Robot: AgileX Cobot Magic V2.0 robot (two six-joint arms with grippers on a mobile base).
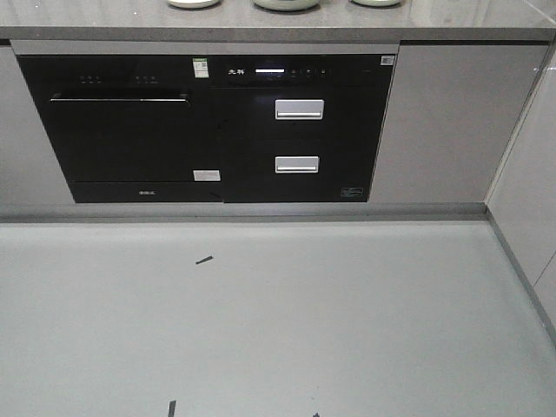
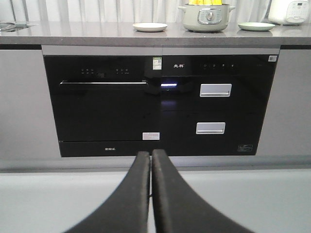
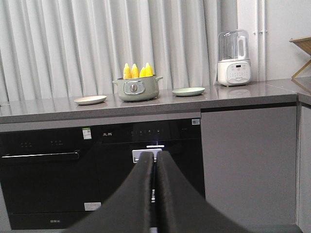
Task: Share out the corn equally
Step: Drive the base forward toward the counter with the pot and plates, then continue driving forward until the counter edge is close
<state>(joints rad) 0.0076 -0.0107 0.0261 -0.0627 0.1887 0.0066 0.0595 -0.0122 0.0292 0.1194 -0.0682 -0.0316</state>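
Several yellow corn cobs (image 3: pixel 136 71) stand upright in a pale green pot (image 3: pixel 137 89) on the grey counter. A beige plate (image 3: pixel 90 100) lies left of the pot and a green plate (image 3: pixel 188 91) right of it; both hold nothing. The left wrist view shows the same pot (image 2: pixel 206 17), only the bottoms of the corn (image 2: pixel 209 2), and the two plates (image 2: pixel 150 27) (image 2: pixel 256 26). My left gripper (image 2: pixel 151 153) and right gripper (image 3: pixel 155 154) are shut on nothing, low in front of the cabinets, far from the counter.
Black built-in appliances (image 1: pixel 208 130) with silver drawer handles (image 1: pixel 299 109) fill the cabinet front under the counter (image 1: pixel 278 30). A white blender (image 3: pixel 233 58) stands at the counter's right end. A side cabinet (image 1: pixel 530 200) runs along the right. Grey floor (image 1: pixel 261 321) lies in front.
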